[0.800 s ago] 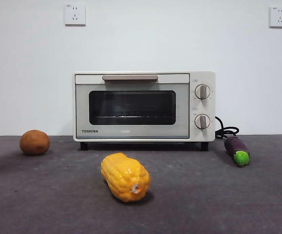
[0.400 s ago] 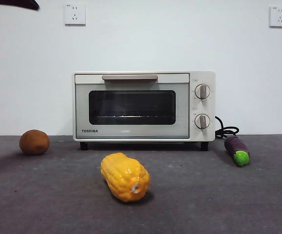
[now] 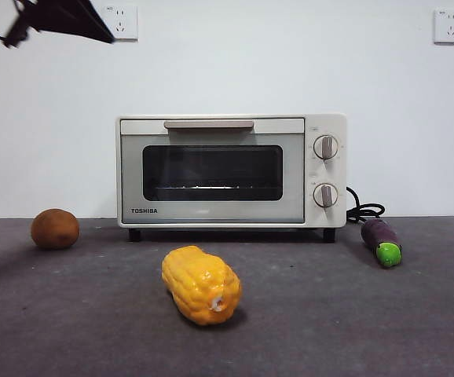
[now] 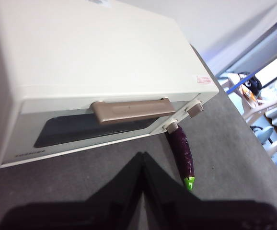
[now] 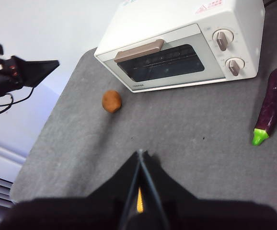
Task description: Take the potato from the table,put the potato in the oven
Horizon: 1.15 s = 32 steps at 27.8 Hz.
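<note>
Small rounded reddish-brown potato [image 3: 55, 229] sits on the dark grey matte table [image 3: 353, 314], out to one side of the cream-white boxy Toshiba toaster oven [image 3: 231, 171], near it but not touching. Right wrist view confirms it: potato [image 5: 112, 101] lies alone on bare table by the oven's front corner on the side away from the knobs. Nothing touches it.

Oven door is closed, dark glass, tan bar handle [image 3: 209, 125] across the top, two round knobs [image 3: 326, 148] stacked on one side. Wire rack is faintly visible through the glass.

Left gripper [image 4: 143, 160] is up high, above and in front of the oven, looking down on the oven roof and handle. Jaws pressed together tip to tip, nothing between them. In the front view it shows only as a dark wedge [image 3: 58, 17] at the top corner, above the potato's side of the table.

Right gripper [image 5: 140, 160] hangs high over the near part of the table, jaws closed to a point, empty.

Bumpy yellow corn cob [image 3: 202, 284] lies in front of the oven, closest to the front camera. Purple eggplant with green tip [image 3: 382, 242] lies on the knob side, beside the oven's black power cord [image 3: 364, 211].
</note>
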### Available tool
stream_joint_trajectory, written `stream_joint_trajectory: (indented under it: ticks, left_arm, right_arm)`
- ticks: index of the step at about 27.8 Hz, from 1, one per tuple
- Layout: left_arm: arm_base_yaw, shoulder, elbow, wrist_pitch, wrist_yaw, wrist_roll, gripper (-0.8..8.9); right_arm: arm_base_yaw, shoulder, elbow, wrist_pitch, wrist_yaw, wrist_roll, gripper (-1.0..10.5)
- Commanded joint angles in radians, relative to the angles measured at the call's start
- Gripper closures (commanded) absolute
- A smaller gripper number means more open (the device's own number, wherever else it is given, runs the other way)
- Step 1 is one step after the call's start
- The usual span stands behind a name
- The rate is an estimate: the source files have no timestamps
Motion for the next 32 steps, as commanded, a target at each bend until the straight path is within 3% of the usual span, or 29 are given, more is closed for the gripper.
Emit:
stream_joint_trajectory:
  ticks: [1, 7, 15, 32]
  left_arm:
    - [-0.022, 0.071, 0.048, -0.007, 0.0, 0.016, 8.19]
    - [-0.064, 0.201, 0.164, -0.024, -0.009, 0.007, 8.19]
    - [-0.113, 0.343, 0.299, -0.069, -0.108, 0.008, 8.19]
    - [-0.192, 0.417, 0.309, 0.019, -0.249, 0.007, 8.19]
  right_arm:
    - [0.0, 0.011, 0.013, 0.004, -0.002, -0.039, 9.5]
    - [0.0, 0.018, 0.014, 0.004, -0.003, -0.042, 9.5]
    - [0.0, 0.018, 0.014, 0.004, -0.012, -0.039, 9.5]
    - [0.0, 0.055, 0.014, 0.006, -0.023, -0.041, 9.5]
